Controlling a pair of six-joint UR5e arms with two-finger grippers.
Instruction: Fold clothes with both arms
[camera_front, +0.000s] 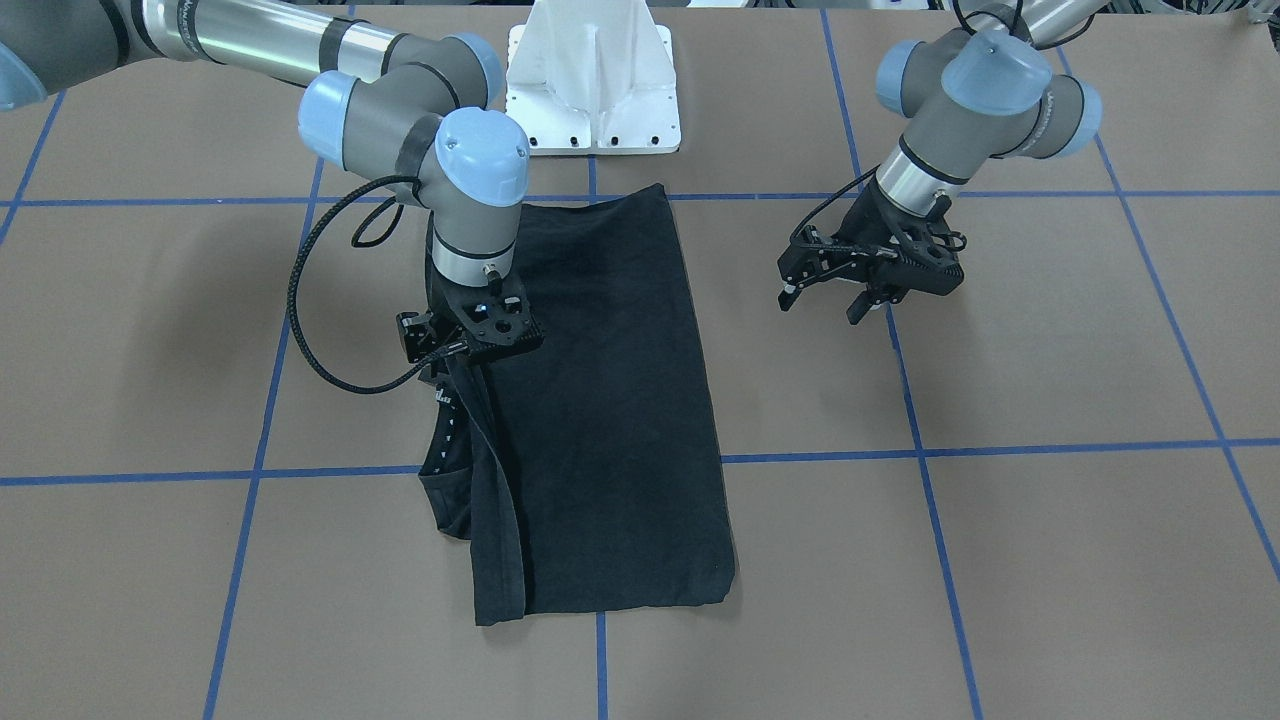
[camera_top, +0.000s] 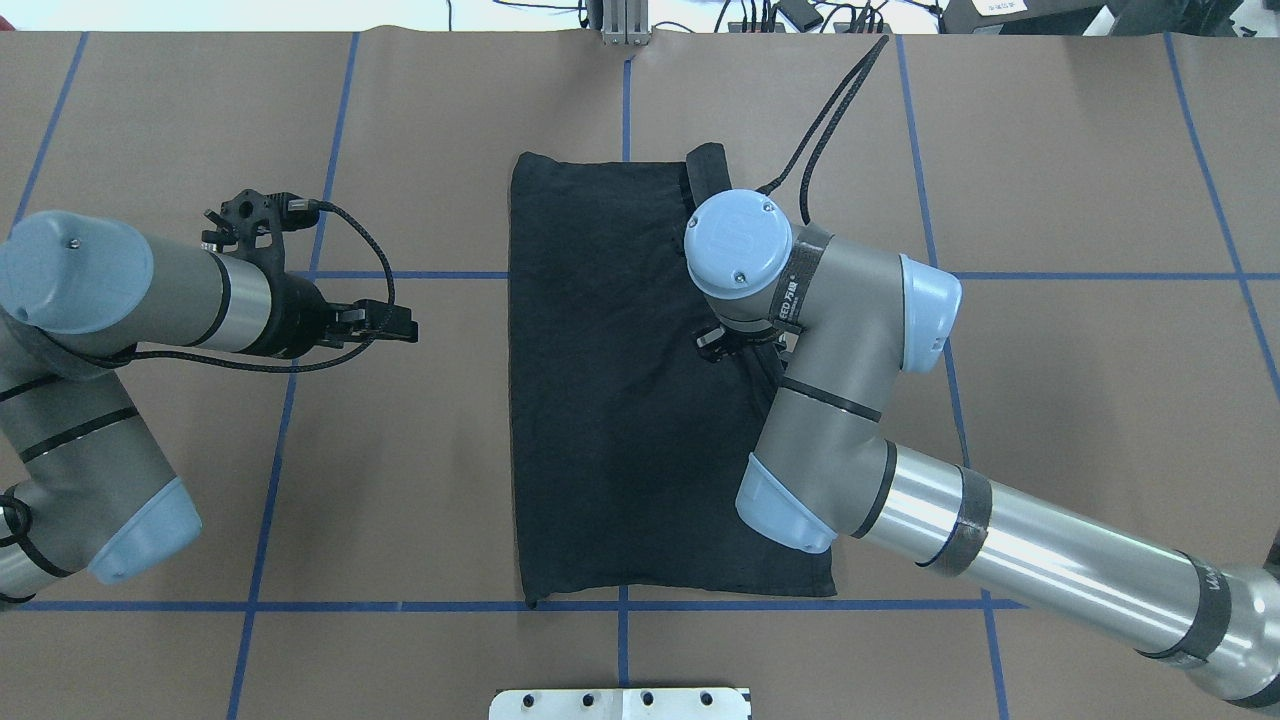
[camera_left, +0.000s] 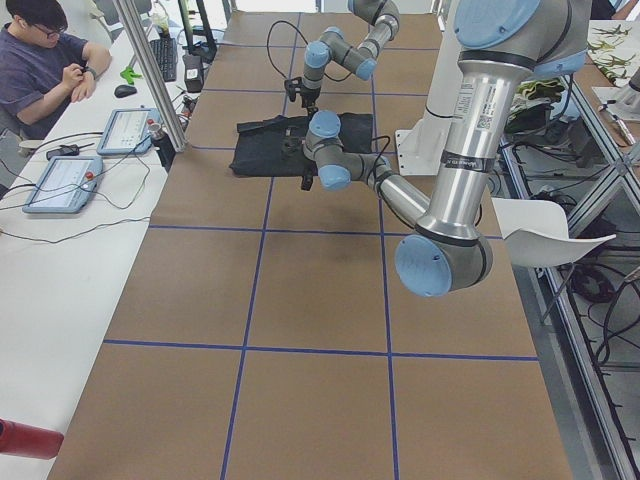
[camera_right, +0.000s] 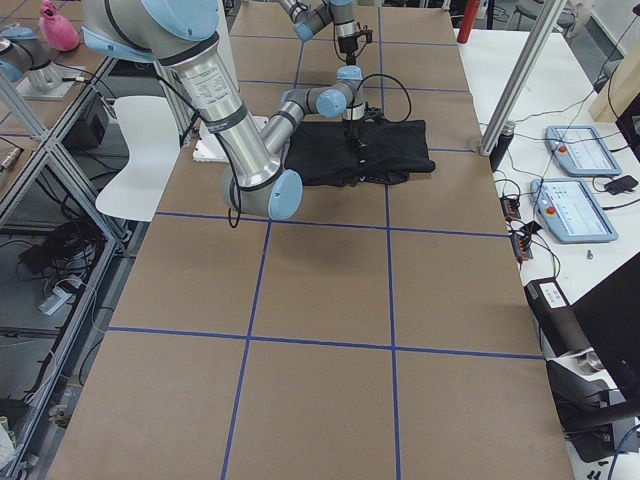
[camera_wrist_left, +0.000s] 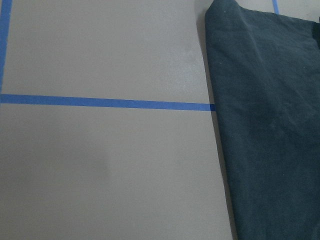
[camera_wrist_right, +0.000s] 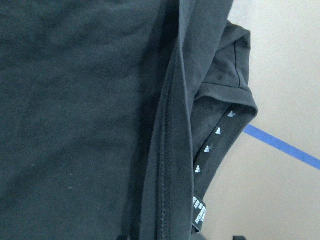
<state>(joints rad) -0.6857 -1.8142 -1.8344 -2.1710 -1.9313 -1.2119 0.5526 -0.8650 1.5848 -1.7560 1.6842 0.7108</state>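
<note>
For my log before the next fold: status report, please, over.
Left claw open, off the shirt. Right claw open, over shirt's edge. Shirt folded to a long strip, mostly flat. Nothing seen in the way.

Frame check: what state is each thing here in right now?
T-shirt: folded into a long strip, lying flat, plain side up.
collar: poking out at the strip's edge.
Left gripper: open, empty, clear of the shirt.
Right gripper: over the collar-side edge; open.
</note>
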